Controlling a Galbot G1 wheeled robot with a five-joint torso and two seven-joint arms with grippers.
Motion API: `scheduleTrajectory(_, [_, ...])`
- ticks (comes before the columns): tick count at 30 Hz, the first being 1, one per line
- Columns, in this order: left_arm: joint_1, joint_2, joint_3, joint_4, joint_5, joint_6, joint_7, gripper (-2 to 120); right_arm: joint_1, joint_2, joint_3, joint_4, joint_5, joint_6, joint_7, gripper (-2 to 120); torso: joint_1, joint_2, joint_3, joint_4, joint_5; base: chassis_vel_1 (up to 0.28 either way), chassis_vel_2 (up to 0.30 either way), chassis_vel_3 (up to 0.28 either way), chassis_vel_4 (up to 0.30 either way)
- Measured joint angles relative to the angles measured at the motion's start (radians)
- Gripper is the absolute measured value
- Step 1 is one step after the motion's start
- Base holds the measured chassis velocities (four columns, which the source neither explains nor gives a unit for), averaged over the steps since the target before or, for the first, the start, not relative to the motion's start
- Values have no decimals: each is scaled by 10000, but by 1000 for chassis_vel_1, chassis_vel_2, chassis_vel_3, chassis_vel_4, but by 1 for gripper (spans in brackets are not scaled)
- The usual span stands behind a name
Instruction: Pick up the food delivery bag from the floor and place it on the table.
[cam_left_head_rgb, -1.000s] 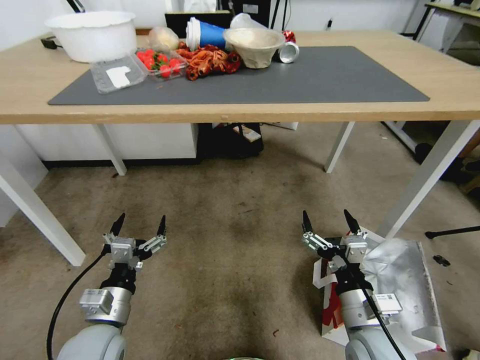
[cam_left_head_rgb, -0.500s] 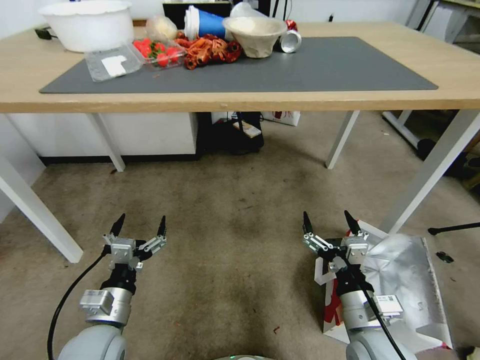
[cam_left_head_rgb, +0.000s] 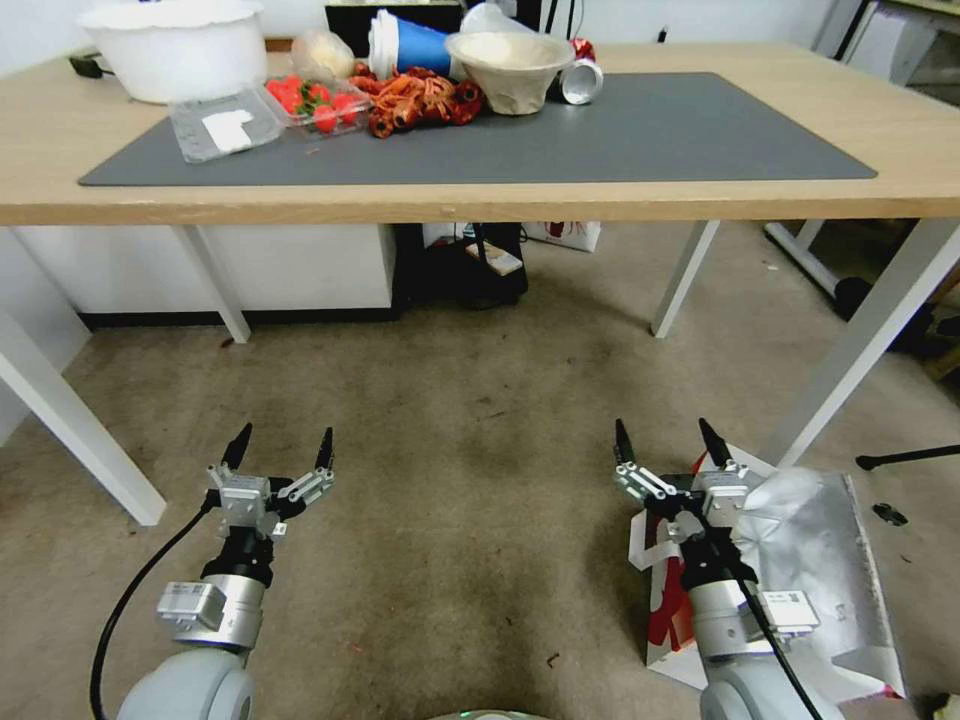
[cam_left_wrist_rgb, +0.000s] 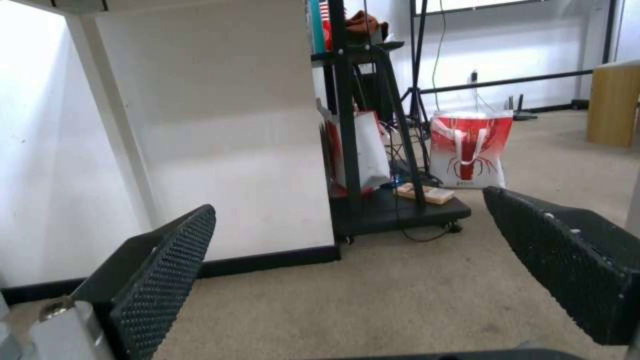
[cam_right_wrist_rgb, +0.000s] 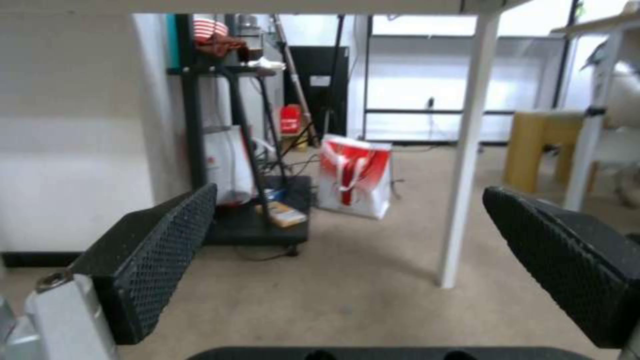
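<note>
Both grippers, left gripper (cam_left_head_rgb: 279, 450) and right gripper (cam_left_head_rgb: 672, 443), spread-fingered; the floppy foil-lined white-and-red delivery bag (cam_left_head_rgb: 800, 560) may slip when grabbed.

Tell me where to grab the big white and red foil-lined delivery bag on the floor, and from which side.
Grip a white strap handle of the white and red foil-lined delivery bag, coming from above. The bag stands on the brownish-grey carpet floor with its silver mouth open upward, and its crumpled foil walls look too wide and floppy to pinch. The open right gripper hovers over the strap side; the open left gripper hangs apart.
</note>
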Motion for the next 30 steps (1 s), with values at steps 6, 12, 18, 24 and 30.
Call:
scheduleTrajectory(6, [-53, 28, -2, 164, 76, -46, -83, 100, 77, -112, 1231, -106, 163, 151, -291, 100, 3, 21, 0, 1, 2, 0, 0, 0, 0])
scheduleTrajectory(12, [-111, 43, 6, 370, 158, -79, -111, 100, 128, -269, 2744, -670, 537, 424, -629, 100, 5, 35, 0, 0, 1, 0, 0, 0, 0])
scheduleTrajectory(18, [-208, 57, 54, 569, 157, -12, -190, 100, 292, -488, 3755, -1297, 876, 497, -819, 100, 8, 44, -1, 0, 0, 0, 0, 0, 0])
scheduleTrajectory(24, [-297, 65, 97, 747, 156, 5, -235, 100, 570, -775, 4511, -2275, 830, 758, -972, 100, 9, 52, -1, -1, 2, 0, 0, 0, 0])
scheduleTrajectory(30, [-293, 42, 118, 784, 154, 45, -247, 100, 748, -1038, 4889, -2994, 590, 998, -1010, 100, 9, 55, -1, -1, 1, 0, 0, 0, 0])
